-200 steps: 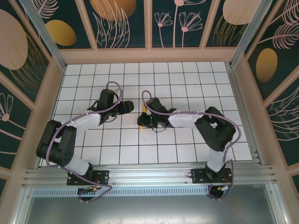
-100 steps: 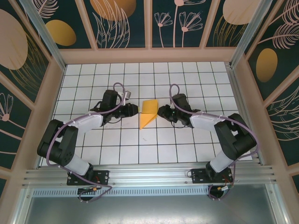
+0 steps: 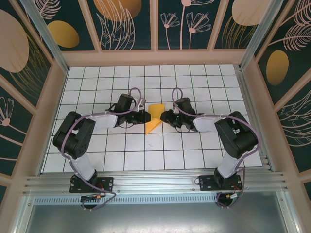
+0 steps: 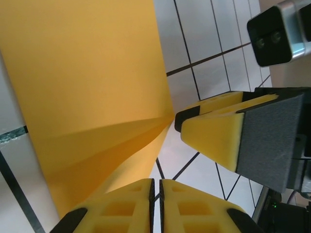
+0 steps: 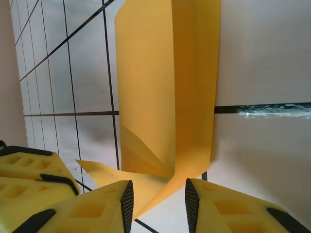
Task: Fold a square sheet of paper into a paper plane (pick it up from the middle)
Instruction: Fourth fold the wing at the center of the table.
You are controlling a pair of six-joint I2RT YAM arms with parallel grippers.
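At tabletop centre, creased square sheet of paper sits between grippers, both newly closed in from either side. Left gripper jaws nearly closed at paper edge; right gripper jaws spread around corner. Next fold probably starting.

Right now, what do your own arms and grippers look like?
The left arm and right arm have black joints, white link covers and a purple cable looped alongside. The left gripper and right gripper carry blocky yellow fingers with moulded recesses, on dark grey bodies.
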